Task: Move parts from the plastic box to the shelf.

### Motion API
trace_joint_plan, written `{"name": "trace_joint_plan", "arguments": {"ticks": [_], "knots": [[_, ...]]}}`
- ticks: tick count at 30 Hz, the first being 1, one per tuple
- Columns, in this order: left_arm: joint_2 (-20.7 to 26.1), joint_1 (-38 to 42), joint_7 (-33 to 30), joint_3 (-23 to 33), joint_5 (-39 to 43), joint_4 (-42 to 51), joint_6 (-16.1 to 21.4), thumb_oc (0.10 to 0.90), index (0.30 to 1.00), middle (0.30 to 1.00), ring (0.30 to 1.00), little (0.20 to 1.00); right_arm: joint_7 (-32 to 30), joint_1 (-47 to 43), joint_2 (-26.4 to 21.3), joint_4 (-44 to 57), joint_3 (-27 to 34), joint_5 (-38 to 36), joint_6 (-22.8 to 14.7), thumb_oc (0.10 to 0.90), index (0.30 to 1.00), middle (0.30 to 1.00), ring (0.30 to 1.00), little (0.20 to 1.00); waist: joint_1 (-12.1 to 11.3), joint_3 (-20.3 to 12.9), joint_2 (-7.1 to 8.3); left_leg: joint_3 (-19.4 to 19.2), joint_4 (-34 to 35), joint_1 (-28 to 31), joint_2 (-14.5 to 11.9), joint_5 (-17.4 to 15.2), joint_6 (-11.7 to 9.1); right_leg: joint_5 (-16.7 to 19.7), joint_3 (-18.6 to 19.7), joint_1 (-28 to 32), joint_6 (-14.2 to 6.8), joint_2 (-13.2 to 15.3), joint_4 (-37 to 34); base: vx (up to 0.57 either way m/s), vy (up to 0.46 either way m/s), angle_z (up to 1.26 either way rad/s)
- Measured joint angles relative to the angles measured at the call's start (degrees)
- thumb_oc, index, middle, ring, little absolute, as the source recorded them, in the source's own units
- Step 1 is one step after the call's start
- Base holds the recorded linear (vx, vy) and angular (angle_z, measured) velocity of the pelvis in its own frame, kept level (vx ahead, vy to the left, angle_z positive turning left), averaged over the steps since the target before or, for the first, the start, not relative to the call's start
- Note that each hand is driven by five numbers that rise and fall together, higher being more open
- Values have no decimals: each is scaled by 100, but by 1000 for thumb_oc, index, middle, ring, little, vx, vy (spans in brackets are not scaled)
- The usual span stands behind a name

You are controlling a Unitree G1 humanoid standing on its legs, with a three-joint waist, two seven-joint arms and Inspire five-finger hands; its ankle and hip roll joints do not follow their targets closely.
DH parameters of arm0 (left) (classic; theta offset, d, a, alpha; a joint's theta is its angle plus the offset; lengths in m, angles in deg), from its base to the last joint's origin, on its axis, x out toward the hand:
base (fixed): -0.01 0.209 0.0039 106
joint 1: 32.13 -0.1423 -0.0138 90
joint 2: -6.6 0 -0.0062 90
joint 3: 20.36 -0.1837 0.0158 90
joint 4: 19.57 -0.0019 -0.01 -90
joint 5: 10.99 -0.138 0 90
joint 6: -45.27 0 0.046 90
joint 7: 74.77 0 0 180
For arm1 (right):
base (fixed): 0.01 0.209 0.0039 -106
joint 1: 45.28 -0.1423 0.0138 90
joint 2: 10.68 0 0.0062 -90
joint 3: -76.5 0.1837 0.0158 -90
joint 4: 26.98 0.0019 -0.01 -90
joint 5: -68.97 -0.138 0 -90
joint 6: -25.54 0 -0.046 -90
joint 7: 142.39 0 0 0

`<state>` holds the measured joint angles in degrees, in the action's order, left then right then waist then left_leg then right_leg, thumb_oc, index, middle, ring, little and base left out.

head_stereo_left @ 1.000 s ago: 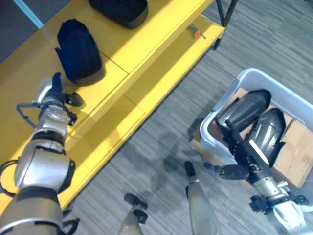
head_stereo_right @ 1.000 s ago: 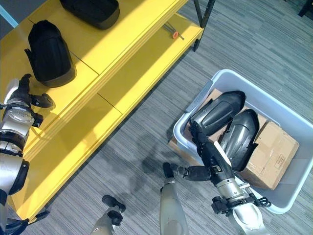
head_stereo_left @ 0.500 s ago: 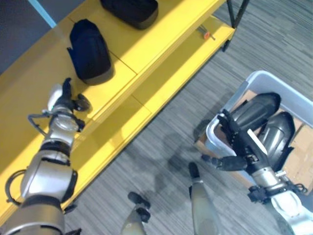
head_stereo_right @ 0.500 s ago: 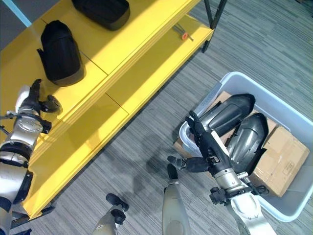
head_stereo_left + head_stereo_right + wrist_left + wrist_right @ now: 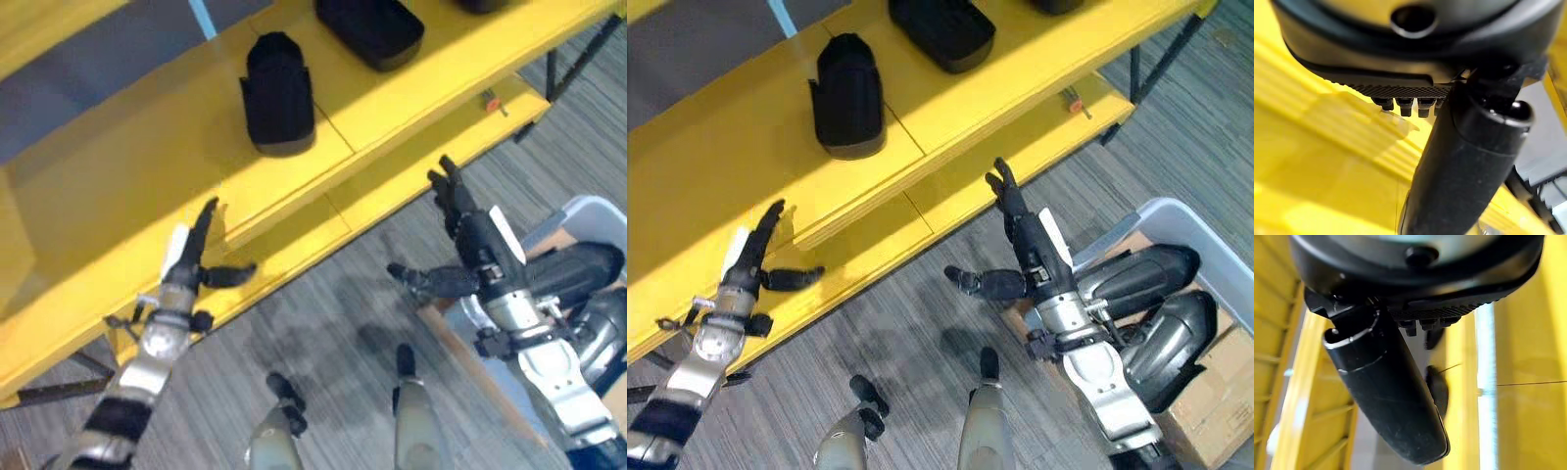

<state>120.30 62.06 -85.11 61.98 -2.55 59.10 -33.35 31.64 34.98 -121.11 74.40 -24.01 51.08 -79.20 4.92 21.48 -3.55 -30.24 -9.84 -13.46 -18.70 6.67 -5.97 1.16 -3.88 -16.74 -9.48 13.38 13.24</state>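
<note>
dark parts [image 5: 1141,279] | lying in plastic box [image 5: 1176,217] | others on yellow shelf [image 5: 950,88]

a workshop or storeroom: a big yellow shelf [image 5: 950,108] with black parts [image 5: 847,96], grey carpet floor [image 5: 911,323], a plastic box [image 5: 1215,245].

A long yellow shelf unit with flat wooden boards [image 5: 950,108] runs across the scene on dark metal legs. On its upper board lie three dark, rounded moulded parts — one ribbed black shell [image 5: 847,96] toward the left, one flatter black cover [image 5: 940,29] further along, a third just showing beyond it, well apart. A lower yellow ledge [image 5: 950,191] carries a small tool with an orange tip [image 5: 1074,102] near its far end. Beneath is grey striped carpet floor [image 5: 911,333] — a pale grey plastic box [image 5: 1176,217] stands on it at the right.
</note>
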Motion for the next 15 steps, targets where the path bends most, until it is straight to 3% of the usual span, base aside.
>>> {"name": "trace_joint_plan", "arguments": {"ticks": [9, 11, 15], "knots": [[14, -1085, 608, 414, 493, 912, 18, 900, 1000, 1000, 1000, 1000, -344, -1298, 77, -1053, -345, -43, 139, 900, 1000, 1000, 1000, 1000, -427, -21, 76, 409, -5, -39, 93, 43, 49, 2, -450, 443, -19, 79, -151, -8, 15, 24], [130, -1410, 749, 453, 713, 1170, 10, 900, 1000, 1000, 1000, 1000, -420, -1794, 36, -1487, -488, -249, 297, 900, 1000, 1000, 1000, 1000, -589, -25, 99, 435, 17, -52, 98, 48, 49, -1, -460, 421, -13, 85, -141, -21, 17, 8], [441, -1748, 872, 473, 744, 1279, 10, 900, 1000, 1000, 1000, 1000, -556, -2480, -17, -2111, -586, -309, 312, 900, 1000, 1000, 1000, 1000, -690, -25, 100, 584, 2, -182, 109, 82, 71, -1, -599, 434, -12, 95, -136, -14, 13, 18]]}}
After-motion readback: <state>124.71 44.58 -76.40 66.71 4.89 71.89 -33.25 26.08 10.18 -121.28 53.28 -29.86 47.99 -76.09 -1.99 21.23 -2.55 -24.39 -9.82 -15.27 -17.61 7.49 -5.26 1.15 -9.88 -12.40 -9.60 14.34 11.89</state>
